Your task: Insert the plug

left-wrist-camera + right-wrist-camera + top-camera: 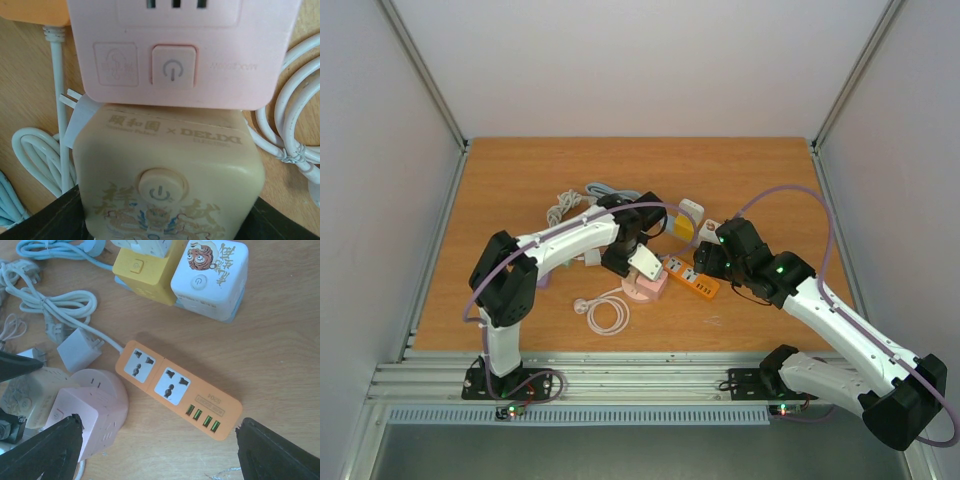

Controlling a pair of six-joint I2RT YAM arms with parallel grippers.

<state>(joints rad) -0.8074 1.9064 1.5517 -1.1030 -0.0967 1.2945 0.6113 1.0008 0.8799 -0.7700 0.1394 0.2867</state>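
The left jaws, about half open, clamp the sides of a cream socket cube (167,165). Just beyond the cube sits a pink socket block (180,55). The white plug (79,117) lies ahead-left, against the cube, prongs showing. The right jaws gape wide and empty above an orange power strip (175,390) on the surface (280,330).

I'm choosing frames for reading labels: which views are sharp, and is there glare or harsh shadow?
Left wrist: lettering on the cream cube is legible, the pink socket block looks washed out, its marks faint. Right wrist: orange power strip sharp, soft shadow; the fingers are near-black, detail lost. Top: even light, no glare on the table.
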